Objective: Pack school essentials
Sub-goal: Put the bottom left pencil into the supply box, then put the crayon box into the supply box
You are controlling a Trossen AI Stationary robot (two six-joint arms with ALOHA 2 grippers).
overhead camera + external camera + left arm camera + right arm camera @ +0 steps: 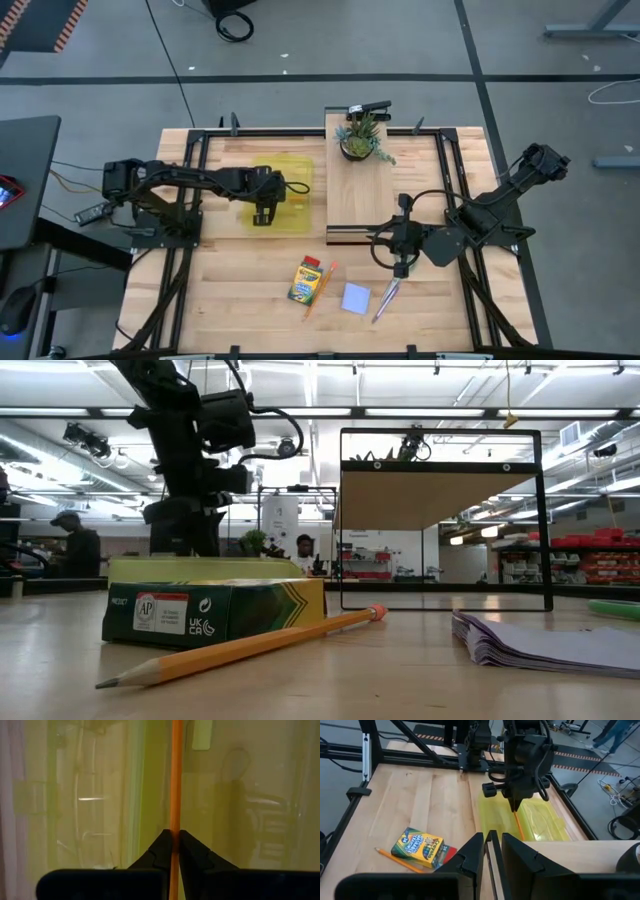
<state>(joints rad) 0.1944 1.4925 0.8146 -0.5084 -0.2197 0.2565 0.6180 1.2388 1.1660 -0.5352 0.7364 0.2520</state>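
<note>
My left gripper [262, 212] hangs over the translucent yellow case [276, 192], shut on an orange pencil [518, 822] that slants down into the case [540, 820]. On the bare table near the front edge lie the crayon box [307, 281], a second orange pencil [321, 289], the light blue sticky-note pad [356, 297] and the green-handled scissors [387, 300]. My right gripper [400, 268] hovers high above the scissors. Its fingers [475, 852] stand a narrow gap apart with nothing between them. My left gripper pinches the pencil [175, 820] between its two fingertips, near the pencil's upper end. The fingers come steeply from above and lie along the pencil, which sticks out past them down into the case. Whether its lower end [522, 837] touches the case floor, I cannot tell.
A raised wooden shelf [365, 195] in a black frame stands mid-table between the arms, with a potted plant [362, 140] at its far end. In the low view the crayon box [210, 610], pencil [240, 648] and pad [540, 640] lie close to the near edge.
</note>
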